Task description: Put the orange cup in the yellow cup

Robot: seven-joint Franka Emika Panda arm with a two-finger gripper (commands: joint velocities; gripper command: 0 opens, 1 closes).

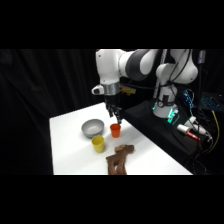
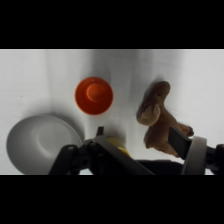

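Hand (image 1: 116, 118) hovering above orange cup (image 1: 115, 130), fingers open; cup sitting ungrasped on tabletop (image 1: 150, 155), yellow cup (image 1: 98, 144) waiting empty.

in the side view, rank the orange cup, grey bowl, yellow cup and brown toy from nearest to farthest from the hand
1. Orange cup: directly under the hand, standing upright.
2. Grey bowl: left of the orange cup.
3. Yellow cup: in front of the bowl, toward the table's near edge.
4. Brown toy: at the near edge, farthest from the hand.
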